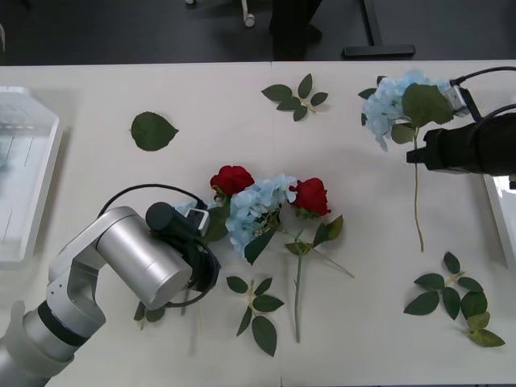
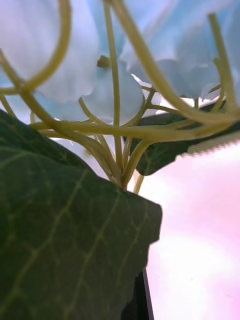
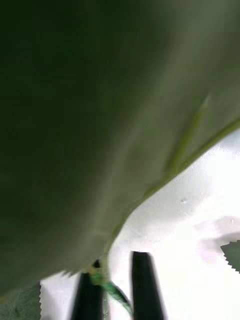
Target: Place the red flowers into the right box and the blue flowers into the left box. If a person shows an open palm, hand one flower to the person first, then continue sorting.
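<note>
We see our right gripper pinching a blue flower, fluffy pale head, broad leaf; our left gripper closes on a green stem.

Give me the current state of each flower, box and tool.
Left tool: closing on a green stem.
Pale blue hydrangea flower: at the right tool, stem hanging.
Two red roses: lying on the table.
Second blue hydrangea: lying between them.
White left box: holds a blue flower.
</note>
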Motion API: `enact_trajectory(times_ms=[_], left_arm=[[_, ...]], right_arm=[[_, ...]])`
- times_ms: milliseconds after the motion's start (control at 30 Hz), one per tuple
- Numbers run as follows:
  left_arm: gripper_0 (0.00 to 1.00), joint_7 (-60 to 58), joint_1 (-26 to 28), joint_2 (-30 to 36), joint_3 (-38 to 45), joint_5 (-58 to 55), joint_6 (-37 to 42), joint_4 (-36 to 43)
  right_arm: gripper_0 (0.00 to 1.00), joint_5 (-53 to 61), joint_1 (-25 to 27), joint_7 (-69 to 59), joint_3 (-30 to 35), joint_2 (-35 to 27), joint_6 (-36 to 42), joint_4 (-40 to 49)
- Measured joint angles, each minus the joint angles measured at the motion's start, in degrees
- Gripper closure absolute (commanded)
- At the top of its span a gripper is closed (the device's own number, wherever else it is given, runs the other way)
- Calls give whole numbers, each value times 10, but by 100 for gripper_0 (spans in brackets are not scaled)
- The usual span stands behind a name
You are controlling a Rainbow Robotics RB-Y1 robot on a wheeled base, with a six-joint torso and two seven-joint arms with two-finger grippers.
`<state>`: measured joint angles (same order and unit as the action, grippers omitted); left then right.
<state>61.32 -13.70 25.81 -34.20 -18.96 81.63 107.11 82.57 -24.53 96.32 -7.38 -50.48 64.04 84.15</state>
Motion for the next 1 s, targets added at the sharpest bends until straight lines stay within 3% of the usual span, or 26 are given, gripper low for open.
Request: enact_trajectory(times_ms=[200, 433, 567, 800, 1000], left_arm=[[100, 0, -4, 7, 0, 1, 1, 17], [100, 0, -5, 70, 21, -48, 37, 116], [100, 0, -5, 108, 70, -82, 76, 163], [100, 0, -13, 198, 182, -150, 142, 217], [100, 34, -40, 288, 260, -162, 192, 213]], right_arm=[[100, 125, 0, 170, 0, -7, -46, 3], [100, 285, 0, 377, -2, -7, -89, 6], [100, 357, 0, 431, -4, -7, -89, 8], [100, 376, -10, 550, -8, 28, -85, 10], [100, 377, -29, 552, -10, 90, -59, 10]])
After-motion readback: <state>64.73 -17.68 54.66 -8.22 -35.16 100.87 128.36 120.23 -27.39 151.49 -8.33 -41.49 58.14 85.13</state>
